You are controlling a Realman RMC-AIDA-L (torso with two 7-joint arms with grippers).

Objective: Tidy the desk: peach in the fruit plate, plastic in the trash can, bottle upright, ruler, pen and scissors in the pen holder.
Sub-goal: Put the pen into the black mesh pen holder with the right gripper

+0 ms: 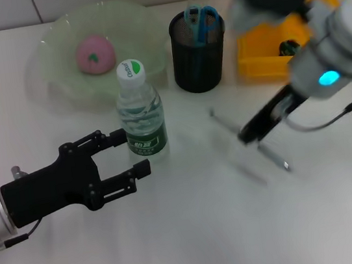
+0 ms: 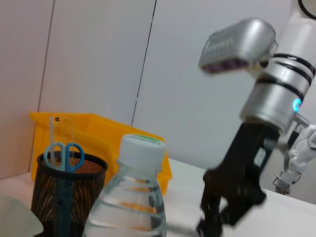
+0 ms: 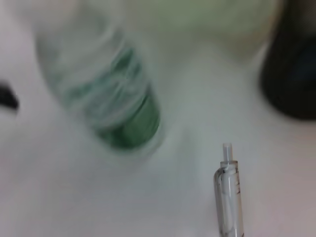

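Pen step underway: right tool (image 1: 260, 134) pinching pen (image 1: 272, 156) mid-right of frame, next lift toward pen holder (image 1: 198, 51); left tool (image 1: 130, 155) spread beside upright bottle (image 1: 139, 111).

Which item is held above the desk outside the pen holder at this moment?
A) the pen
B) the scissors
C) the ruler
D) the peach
A: the pen lies flat on the white desk below the right pincer, while the scissors and clear ruler stand in the pen holder and the peach sits in the fruit plate.
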